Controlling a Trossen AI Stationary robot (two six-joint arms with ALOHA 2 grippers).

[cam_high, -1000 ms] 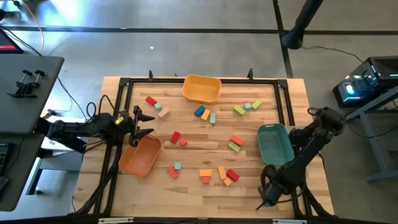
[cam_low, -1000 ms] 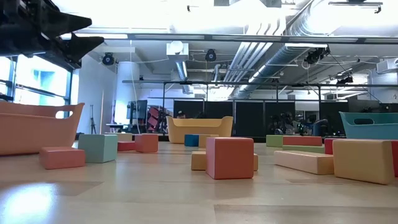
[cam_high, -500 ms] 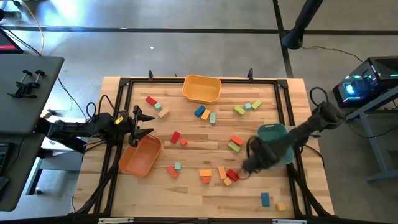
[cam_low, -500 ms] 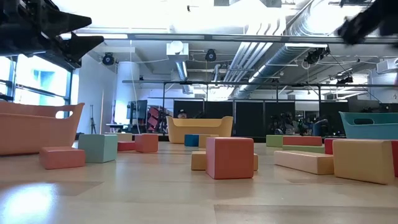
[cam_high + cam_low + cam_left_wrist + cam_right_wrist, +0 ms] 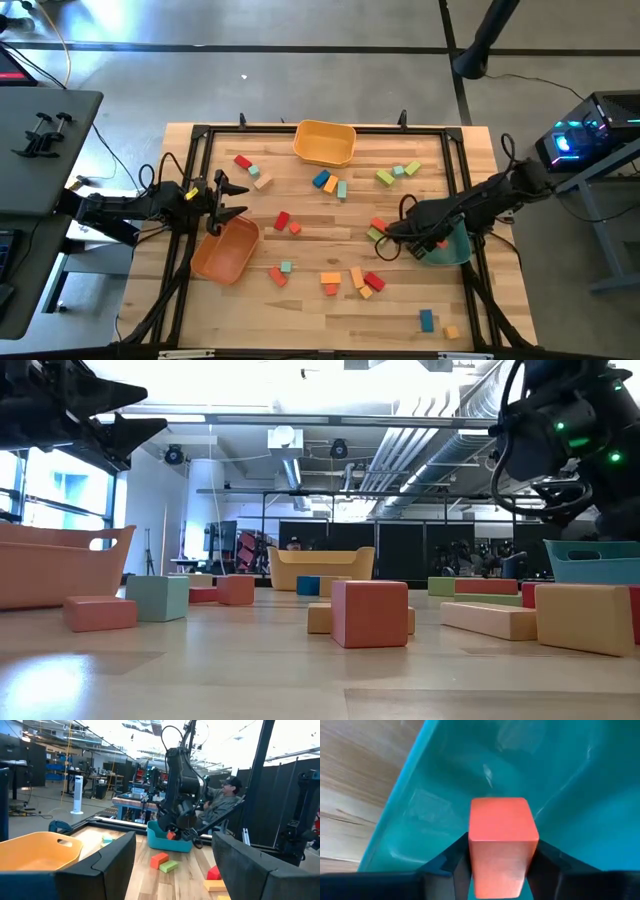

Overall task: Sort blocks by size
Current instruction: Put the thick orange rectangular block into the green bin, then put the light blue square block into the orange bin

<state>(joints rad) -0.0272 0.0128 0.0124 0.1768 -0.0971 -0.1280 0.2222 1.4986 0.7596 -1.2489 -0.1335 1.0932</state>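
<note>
My right gripper (image 5: 418, 243) hangs over the teal bin (image 5: 452, 250), shut on a red block (image 5: 502, 840). The same block shows under the gripper in the left wrist view (image 5: 171, 835). Many other blocks lie flat across the wooden table, among them a red and green pair (image 5: 378, 231), an orange and red cluster (image 5: 362, 280) and a blue one (image 5: 427, 320) near the front. My left gripper (image 5: 228, 200) waits open at the table's left side, beside the orange bin (image 5: 225, 250), with nothing between its fingers. My right gripper pinches the red block by two opposite side faces (image 5: 474, 860) between its two fingers (image 5: 454, 867). The fingers slant steeply down from above. The block is lifted clear, above the inside of the teal bin.
A yellow-orange bin (image 5: 325, 142) stands at the far middle. A black frame (image 5: 330, 128) runs round the table's edges. A person sits beyond the table in the left wrist view (image 5: 225, 800). Bare wood lies at the near left (image 5: 250, 320).
My right gripper has swung from the table's near right corner toward the far edge and now hangs over the teal bin, its wrist rolling on the way. A blue and a tan block at that corner have come into sight.
</note>
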